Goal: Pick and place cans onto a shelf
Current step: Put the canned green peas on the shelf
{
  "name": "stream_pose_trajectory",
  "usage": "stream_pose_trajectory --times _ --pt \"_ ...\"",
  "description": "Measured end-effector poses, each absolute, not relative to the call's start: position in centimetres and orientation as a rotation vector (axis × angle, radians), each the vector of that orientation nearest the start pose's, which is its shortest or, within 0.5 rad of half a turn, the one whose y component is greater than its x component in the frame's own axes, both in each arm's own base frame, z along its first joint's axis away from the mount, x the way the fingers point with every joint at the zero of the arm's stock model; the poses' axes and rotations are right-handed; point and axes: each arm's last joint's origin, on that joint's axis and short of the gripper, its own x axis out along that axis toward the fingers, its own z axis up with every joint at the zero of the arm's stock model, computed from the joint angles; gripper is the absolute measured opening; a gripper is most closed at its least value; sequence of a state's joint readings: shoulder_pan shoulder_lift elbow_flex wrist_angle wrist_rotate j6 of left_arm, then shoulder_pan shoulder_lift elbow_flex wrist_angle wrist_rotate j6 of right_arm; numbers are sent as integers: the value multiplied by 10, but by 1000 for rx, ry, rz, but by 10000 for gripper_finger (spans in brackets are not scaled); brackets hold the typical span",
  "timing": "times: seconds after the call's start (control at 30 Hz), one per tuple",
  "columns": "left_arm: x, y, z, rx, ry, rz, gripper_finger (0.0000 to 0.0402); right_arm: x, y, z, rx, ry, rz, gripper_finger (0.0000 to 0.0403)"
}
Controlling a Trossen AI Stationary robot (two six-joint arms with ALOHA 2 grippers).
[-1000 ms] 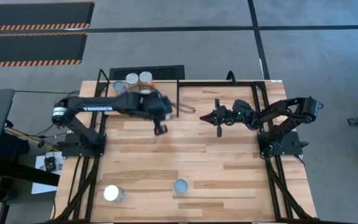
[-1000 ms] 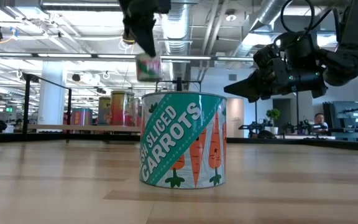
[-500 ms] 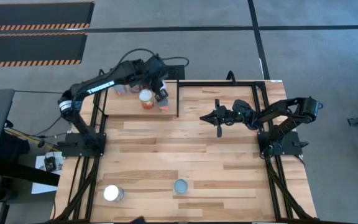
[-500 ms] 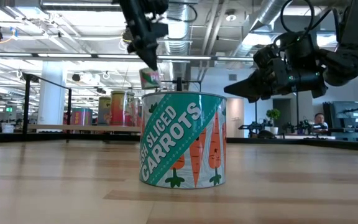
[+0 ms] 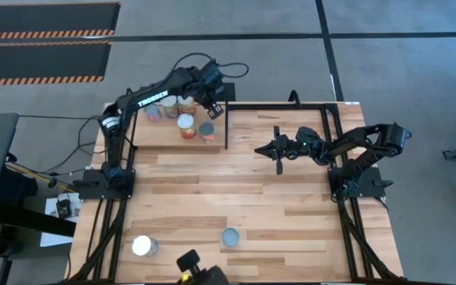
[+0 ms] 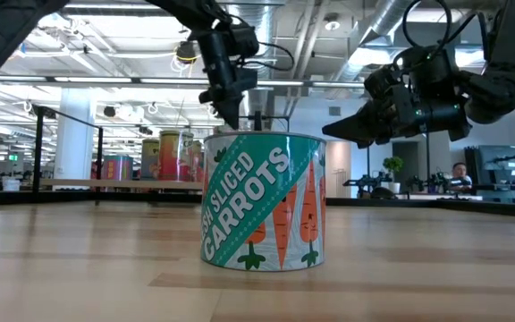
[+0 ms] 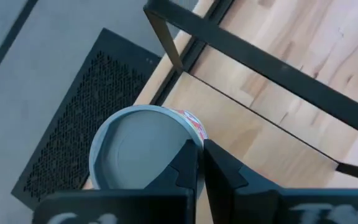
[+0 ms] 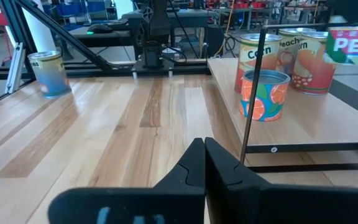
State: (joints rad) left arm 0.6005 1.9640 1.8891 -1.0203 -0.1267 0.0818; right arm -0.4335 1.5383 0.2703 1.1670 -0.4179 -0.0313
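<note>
- nearest the table's front edge: 2 cans, a white-topped can and a blue-grey can, latter w/ sliced-carrots label in low view.
- mid-table: right gripper hangs above the wood, arm stretched twd centre, fingers pressed together, holding nothing.
- far left corner: left gripper raised over the shelf, arm reaching up and over; fingers closed on the rim of a peas can.
- on shelf: grey-topped can under that gripper, touching a white-topped can; about 3 more behind, partly hidden by arm.
- surface: light wooden tabletop, black frame; grey floor around, open workshop w/ ceiling ducts beyond.
</note>
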Motion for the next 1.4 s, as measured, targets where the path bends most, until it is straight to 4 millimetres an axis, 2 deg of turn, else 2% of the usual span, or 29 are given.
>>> stream_pose_trajectory --times 0.3,0.8,1.1,1.4 --pt "351 246 272 -240 1186 589 0 219 -88 142 9 95 -14 10" --pt "347 251 260 -302 1183 615 0 219 -88 141 11 100 -14 9" --pt "352 257 245 -344 1199 602 0 219 -88 141 11 102 -14 9" --pt "353 259 241 -347 1202 611 0 219 -88 141 12 103 -14 9"
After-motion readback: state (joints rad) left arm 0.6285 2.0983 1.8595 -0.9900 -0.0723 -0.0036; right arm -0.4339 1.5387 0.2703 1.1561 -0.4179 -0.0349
